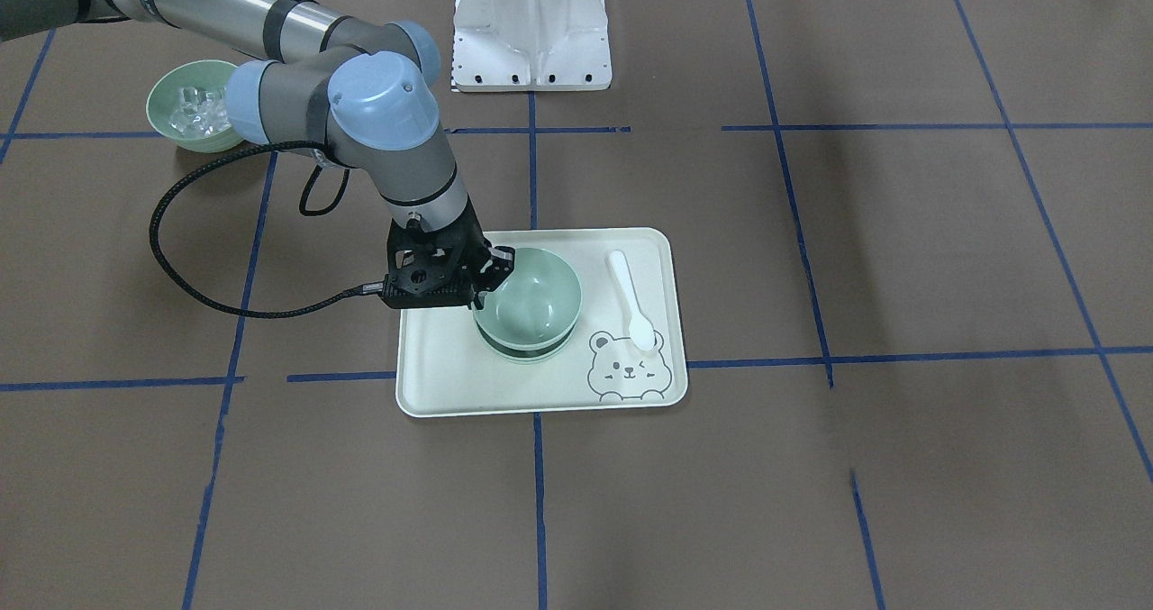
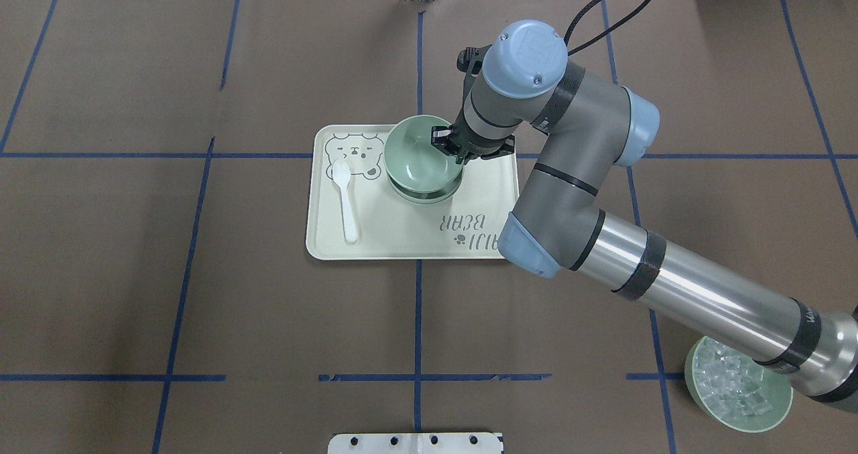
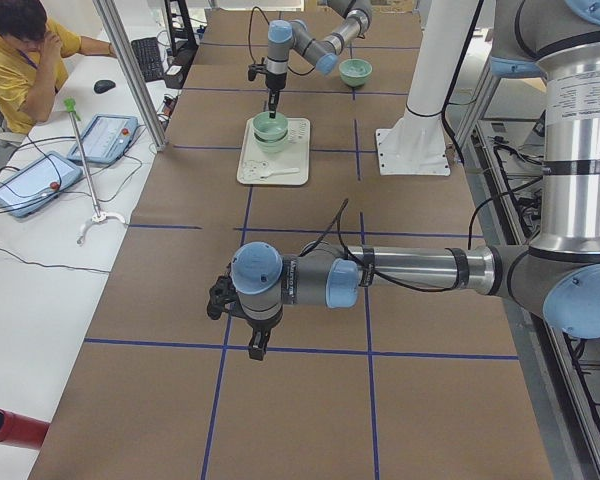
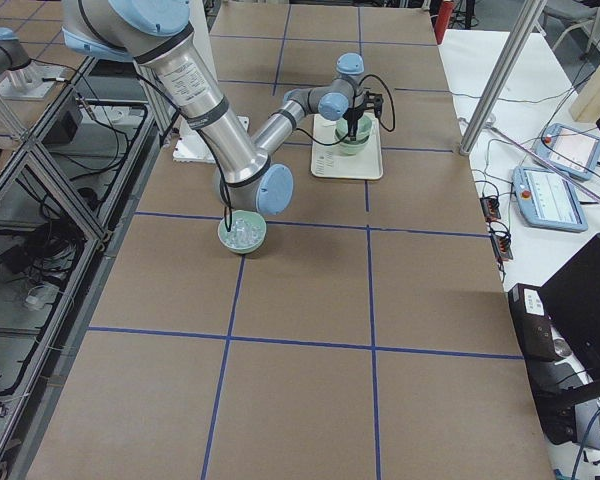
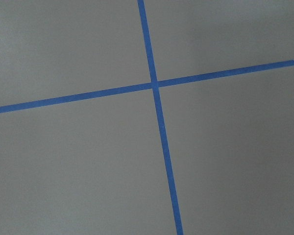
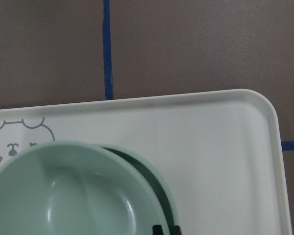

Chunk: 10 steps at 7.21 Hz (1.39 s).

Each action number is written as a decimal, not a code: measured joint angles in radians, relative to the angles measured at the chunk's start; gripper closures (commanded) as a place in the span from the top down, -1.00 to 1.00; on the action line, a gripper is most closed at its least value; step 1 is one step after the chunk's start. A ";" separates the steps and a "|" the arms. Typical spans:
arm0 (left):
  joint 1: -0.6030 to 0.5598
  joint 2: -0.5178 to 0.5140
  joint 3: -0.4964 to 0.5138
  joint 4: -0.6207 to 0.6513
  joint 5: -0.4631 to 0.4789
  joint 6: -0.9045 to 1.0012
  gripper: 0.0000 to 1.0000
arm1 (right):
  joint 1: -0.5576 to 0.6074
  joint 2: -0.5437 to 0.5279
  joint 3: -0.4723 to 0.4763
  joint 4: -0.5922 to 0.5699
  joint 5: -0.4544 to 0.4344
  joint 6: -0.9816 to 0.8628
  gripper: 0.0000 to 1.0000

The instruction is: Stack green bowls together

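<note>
My right gripper [image 1: 498, 268] is shut on the near rim of a pale green bowl [image 1: 533, 296], one finger inside and one outside. The bowl sits slightly offset and tilted on top of another green bowl [image 1: 522, 350] on the cream tray [image 1: 450, 385]. In the right wrist view the top bowl [image 6: 63, 196] overlaps the lower bowl [image 6: 159, 183]. I see just one bowl beneath. My left gripper [image 3: 254, 350] hangs over bare table far from the tray; I cannot tell if it is open or shut.
A white spoon [image 1: 630, 299] lies on the tray beside a bear drawing. A green bowl of clear cubes [image 1: 189, 105] stands off the tray under my right arm. The robot's white base [image 1: 531, 24] is behind. The left wrist view shows only brown paper and blue tape [image 5: 157, 107].
</note>
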 measured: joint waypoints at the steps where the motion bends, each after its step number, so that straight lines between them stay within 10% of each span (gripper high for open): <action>1: 0.000 0.001 -0.004 0.000 0.000 0.000 1.00 | -0.005 0.000 -0.006 0.000 -0.004 -0.001 -0.22; 2: 0.000 0.001 -0.005 0.000 0.000 -0.001 1.00 | -0.012 0.001 -0.012 0.000 -0.005 0.000 0.99; 7: 0.000 0.001 -0.006 0.000 0.000 -0.001 1.00 | 0.056 -0.005 -0.007 -0.009 0.059 -0.039 1.00; 10: 0.000 0.001 -0.004 0.000 0.001 -0.004 1.00 | 0.305 -0.075 0.050 -0.223 0.214 -0.481 1.00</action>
